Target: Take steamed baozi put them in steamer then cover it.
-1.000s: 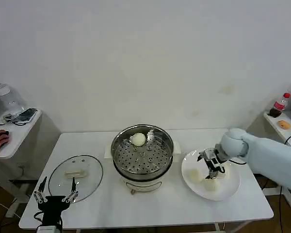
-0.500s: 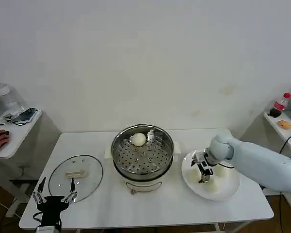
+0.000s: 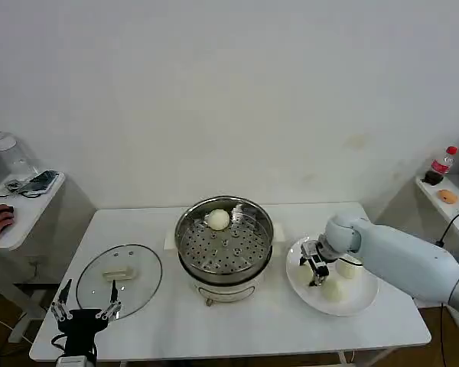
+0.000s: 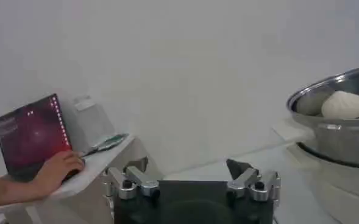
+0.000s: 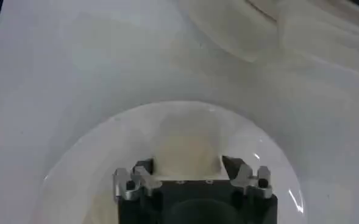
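Right wrist view: the right claw (image 5: 188, 173) is closing around a small off-white steamed baozi (image 5: 185, 143) on the flat white plate (image 3: 359, 302), for carrying to the shiny round steel steamer (image 3: 224, 243), where one baozi (image 3: 218, 219) lies. The left claw (image 3: 86, 304) is parked open over the tabletop (image 3: 237, 325).

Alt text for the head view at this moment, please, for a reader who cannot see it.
The right gripper reaches down over a baozi on the white plate, two more buns beside it. One baozi sits in the open steamer mid-table. The glass lid lies flat to the left, near the parked left gripper, its fingers open.
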Robot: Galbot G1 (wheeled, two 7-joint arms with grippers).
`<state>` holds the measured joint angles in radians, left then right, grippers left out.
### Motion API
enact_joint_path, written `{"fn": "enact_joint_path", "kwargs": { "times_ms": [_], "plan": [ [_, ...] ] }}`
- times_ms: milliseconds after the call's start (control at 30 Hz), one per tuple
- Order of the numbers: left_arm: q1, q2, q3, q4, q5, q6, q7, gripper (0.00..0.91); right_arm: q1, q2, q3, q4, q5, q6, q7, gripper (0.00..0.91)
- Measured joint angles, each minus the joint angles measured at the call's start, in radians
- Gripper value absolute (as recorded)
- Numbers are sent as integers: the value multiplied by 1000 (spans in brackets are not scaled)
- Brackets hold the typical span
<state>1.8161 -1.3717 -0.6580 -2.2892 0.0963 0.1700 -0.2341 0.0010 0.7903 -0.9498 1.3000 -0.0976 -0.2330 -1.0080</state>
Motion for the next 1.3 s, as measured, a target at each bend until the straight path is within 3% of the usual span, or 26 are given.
{"fn": "enact_joint_path", "kwargs": {
  "times_ms": [467,833,1033,1300],
  "plan": [
    [0,6,1,-9,-1,0,0,907,99,-58,-18,55,35,-16,-23,655],
    [-15,19,15,-12,-1,3,0,907,352,-94,-96,145,163,-56,-15,665],
    [-29,32,2,-4,-13,6,1,907,491,-40,-148,174,266,-106,6,675],
    [-42,35,-23,-5,-29,14,4,907,564,112,-185,170,434,-213,60,675]
  ]
}}
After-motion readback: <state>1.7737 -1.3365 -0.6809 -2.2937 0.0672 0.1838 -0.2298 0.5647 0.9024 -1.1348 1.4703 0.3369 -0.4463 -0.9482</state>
